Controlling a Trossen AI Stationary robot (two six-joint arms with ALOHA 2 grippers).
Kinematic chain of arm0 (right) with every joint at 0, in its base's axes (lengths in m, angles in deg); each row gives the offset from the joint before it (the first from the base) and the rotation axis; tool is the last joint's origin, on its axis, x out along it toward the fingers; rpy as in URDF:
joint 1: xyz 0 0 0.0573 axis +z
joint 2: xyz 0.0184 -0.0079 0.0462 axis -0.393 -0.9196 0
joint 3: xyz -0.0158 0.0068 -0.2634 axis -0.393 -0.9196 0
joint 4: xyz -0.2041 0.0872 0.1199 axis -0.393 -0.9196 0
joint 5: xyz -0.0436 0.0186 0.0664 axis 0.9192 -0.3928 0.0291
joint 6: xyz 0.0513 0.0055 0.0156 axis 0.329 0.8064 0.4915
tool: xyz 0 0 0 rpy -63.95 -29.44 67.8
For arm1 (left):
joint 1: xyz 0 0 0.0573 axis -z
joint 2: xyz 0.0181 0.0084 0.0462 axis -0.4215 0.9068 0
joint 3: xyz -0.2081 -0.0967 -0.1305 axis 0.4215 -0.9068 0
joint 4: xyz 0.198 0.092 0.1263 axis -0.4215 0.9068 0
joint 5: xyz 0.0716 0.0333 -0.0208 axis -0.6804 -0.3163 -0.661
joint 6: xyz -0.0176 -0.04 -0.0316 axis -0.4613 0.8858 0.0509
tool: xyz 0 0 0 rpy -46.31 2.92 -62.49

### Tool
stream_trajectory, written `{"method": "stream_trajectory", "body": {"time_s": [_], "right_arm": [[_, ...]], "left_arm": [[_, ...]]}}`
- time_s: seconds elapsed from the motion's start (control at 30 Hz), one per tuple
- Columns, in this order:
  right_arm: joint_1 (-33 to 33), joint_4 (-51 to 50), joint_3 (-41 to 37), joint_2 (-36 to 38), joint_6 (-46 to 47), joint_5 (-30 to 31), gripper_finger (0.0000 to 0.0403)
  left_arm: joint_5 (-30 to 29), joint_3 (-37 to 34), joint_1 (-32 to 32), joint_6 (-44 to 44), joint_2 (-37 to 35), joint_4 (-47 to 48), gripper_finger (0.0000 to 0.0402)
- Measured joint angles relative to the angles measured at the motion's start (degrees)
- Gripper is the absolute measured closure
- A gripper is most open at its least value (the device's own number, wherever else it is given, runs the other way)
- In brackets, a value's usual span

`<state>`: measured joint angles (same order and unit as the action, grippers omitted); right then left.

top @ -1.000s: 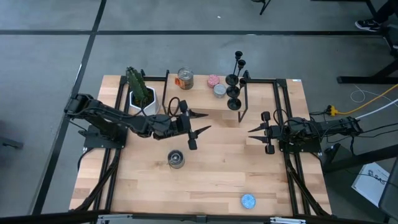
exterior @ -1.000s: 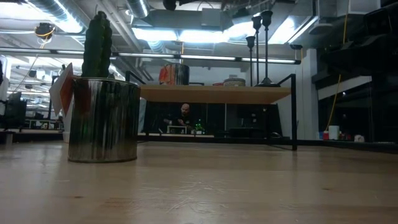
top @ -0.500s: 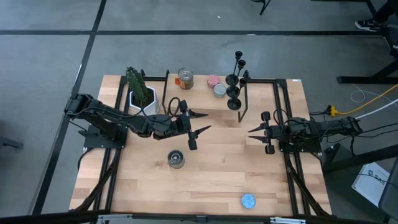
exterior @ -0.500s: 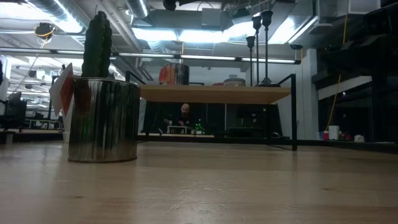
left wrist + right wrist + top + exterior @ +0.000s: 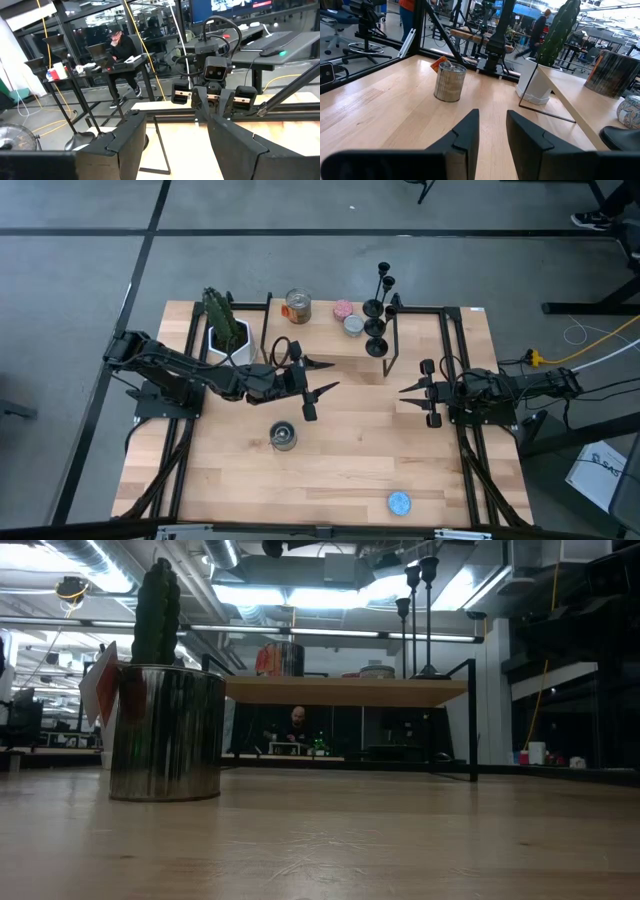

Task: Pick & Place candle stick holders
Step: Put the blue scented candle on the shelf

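Several matte-black candle stick holders [image 5: 376, 310] stand by their round bases at the right end of a raised wooden shelf [image 5: 325, 340] at the table's far side. Their stems [image 5: 428, 615] rise above the shelf in the low view, and three show in the left wrist view [image 5: 75, 100]. My left gripper [image 5: 322, 378] hovers open over the table's middle, pointing level toward the right edge, to the near left of the holders. My right gripper [image 5: 408, 394] rests open at the right, facing it, with nothing between its fingers [image 5: 466, 134]. One holder's base [image 5: 620, 137] shows in the right wrist view.
The shelf also carries a tin can [image 5: 297, 306] and two small round tins [image 5: 348, 318]. A cactus in a white pot [image 5: 228, 335] stands at the far left. A silver tin [image 5: 283, 436] sits near the middle and a blue lid [image 5: 399, 502] at the near right.
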<state>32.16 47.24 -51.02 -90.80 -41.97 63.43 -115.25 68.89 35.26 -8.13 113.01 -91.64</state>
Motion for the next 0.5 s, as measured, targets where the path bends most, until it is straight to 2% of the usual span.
{"method": "stream_trajectory", "body": {"time_s": [0.5], "right_arm": [[-0.01, 0.00, 0.00, -0.01, -0.01, 0.01, 0.0302]], "left_arm": [[0.13, 0.02, -2.29, -1.18, 0.00, 1.62, 0.0194]]}}
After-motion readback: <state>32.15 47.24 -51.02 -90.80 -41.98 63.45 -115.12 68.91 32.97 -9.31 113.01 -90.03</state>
